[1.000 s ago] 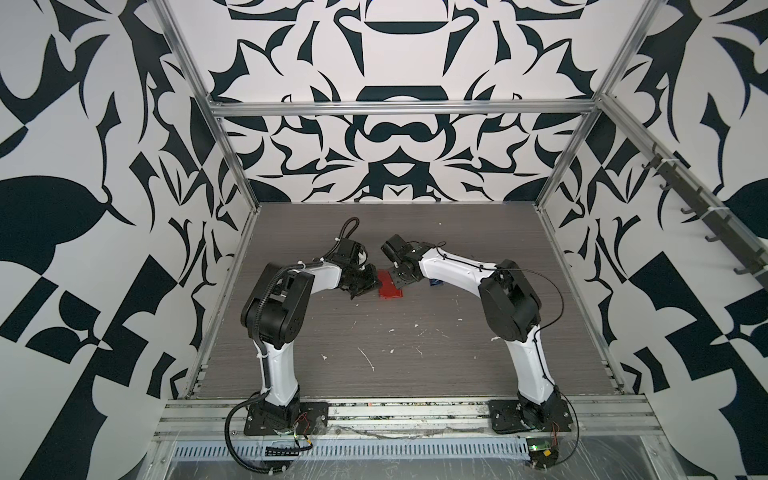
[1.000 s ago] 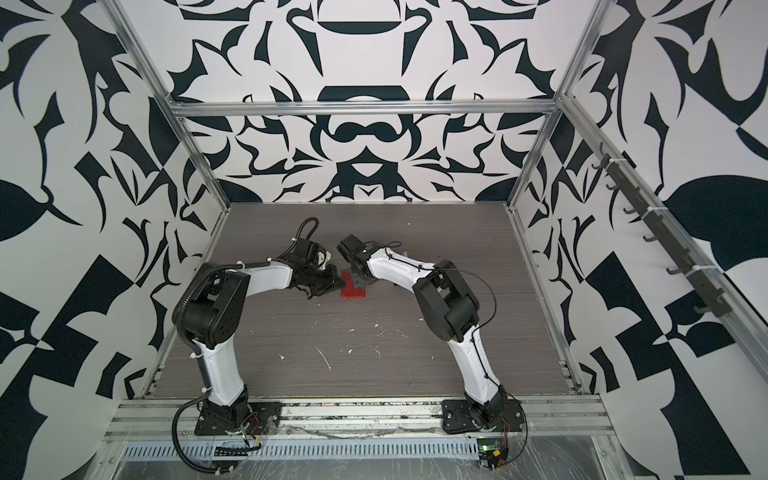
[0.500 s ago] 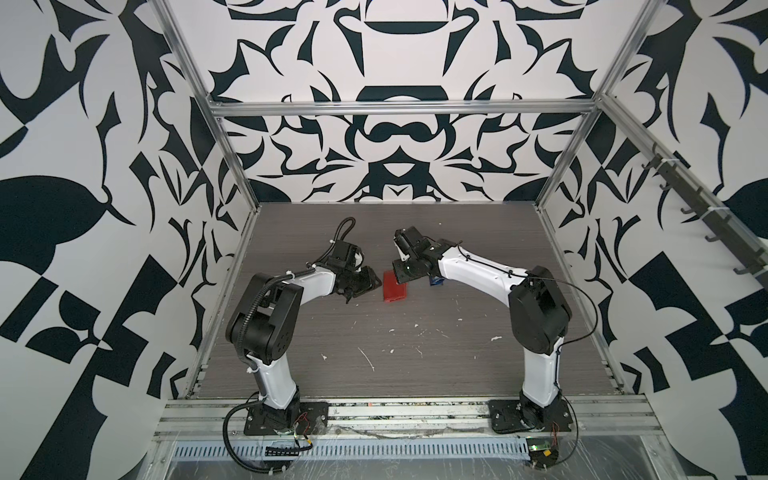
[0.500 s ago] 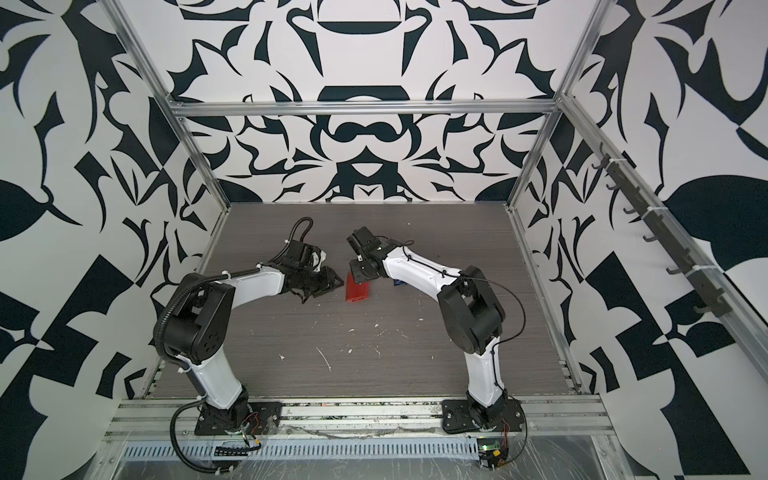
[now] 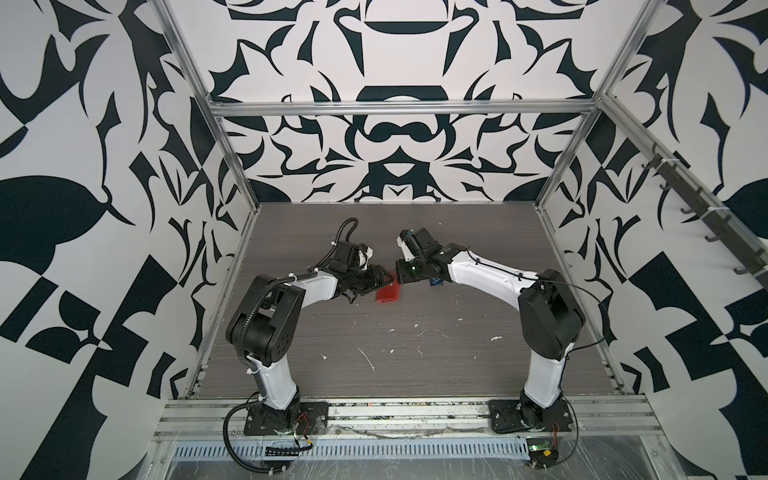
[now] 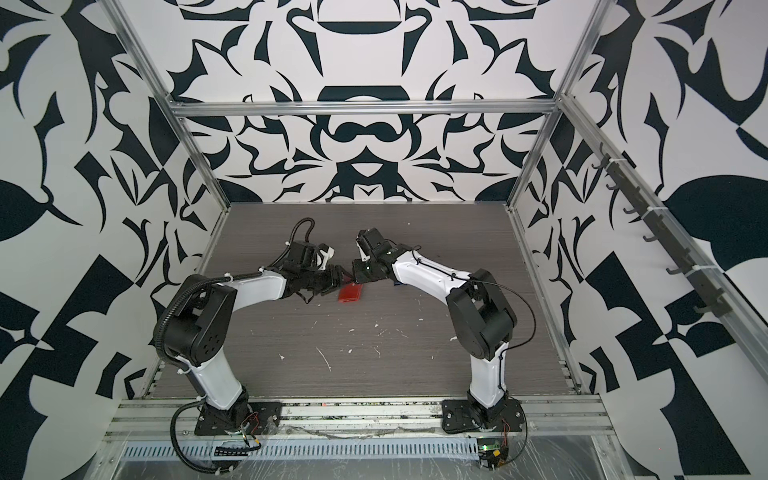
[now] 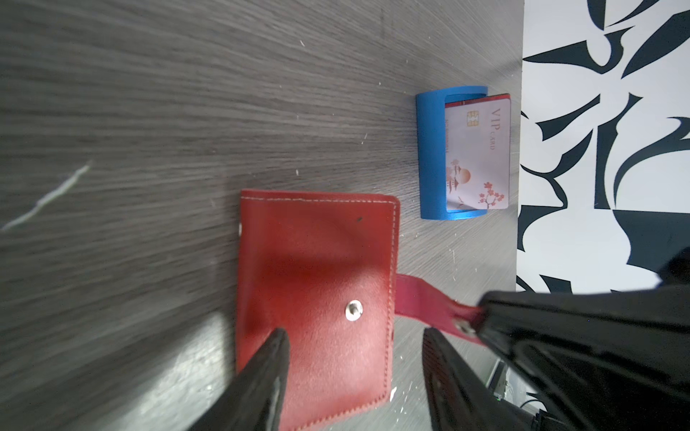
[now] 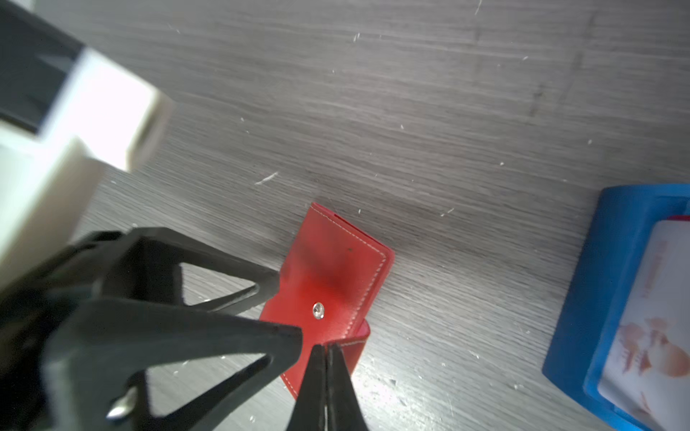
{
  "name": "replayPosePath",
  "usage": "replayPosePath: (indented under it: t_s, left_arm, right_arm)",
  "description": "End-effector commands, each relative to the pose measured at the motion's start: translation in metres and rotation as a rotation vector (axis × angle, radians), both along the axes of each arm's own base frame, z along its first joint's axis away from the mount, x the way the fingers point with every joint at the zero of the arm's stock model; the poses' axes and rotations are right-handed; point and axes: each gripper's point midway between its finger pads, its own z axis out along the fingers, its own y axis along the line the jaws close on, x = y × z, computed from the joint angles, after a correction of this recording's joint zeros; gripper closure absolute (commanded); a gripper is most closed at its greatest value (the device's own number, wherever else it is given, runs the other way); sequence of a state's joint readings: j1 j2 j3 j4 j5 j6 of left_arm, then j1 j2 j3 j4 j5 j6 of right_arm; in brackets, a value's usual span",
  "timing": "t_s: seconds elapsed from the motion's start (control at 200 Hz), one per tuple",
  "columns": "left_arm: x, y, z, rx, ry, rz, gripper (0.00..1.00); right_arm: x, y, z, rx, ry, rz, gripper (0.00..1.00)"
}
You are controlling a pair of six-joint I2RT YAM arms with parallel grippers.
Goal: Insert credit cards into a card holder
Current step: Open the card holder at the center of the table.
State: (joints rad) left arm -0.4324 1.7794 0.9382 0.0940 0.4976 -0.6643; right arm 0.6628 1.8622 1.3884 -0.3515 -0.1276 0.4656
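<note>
Now, wallet [image 7: 313, 268]: red, shut, lying flat on the counter [image 7: 149, 112] with its snap stud facing up. In both top views it sits mid-counter, under the tips of the two arms.
Tab [image 7: 425, 302]: stretched out from the wallet's stitched edge, with its snap end inside the right pincer.
Right pincer [image 8: 326, 347]: fingers pressed together, clamped on the end of the tab.
Left pincer [image 7: 354, 332]: fingers apart, gripping nothing. One fingertip [image 7: 278, 343] is over the wallet's cover and the other is just beside the tab-side edge, below the tab. I cannot tell whether either touches.
Stand [image 7: 431, 156]: blue, on the counter near the wallet's corner and apart from it.
Pale card [image 7: 478, 156]: upright in the stand, with a gold chip, "VIP CARD" print and red blossoms showing.
Red card [image 7: 474, 99]: behind the pale card in the stand, with only a thin edge in sight.
Cards and wallet: both cards are in the stand, not in the wallet.
</note>
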Motion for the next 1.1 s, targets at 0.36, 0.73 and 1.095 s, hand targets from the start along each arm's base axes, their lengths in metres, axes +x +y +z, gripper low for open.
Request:
replayPosePath:
  t_s: [0.36, 0.73, 1.095]
  left_arm:
    - [-0.004, 0.002, 0.006, 0.016, -0.037, -0.005, 0.34]
    - [-0.006, -0.002, 0.014, 0.000, -0.070, -0.023, 0.27]
    - [-0.007, -0.006, 0.011, 0.007, -0.068, -0.032, 0.25]
  right_arm:
    - [0.005, 0.011, 0.038, 0.146, -0.048, -0.004, 1.00]
    - [0.002, 0.015, 0.046, 0.192, -0.053, 0.006, 1.00]
    - [-0.001, 0.016, 0.056, 0.226, -0.071, 0.013, 1.00]
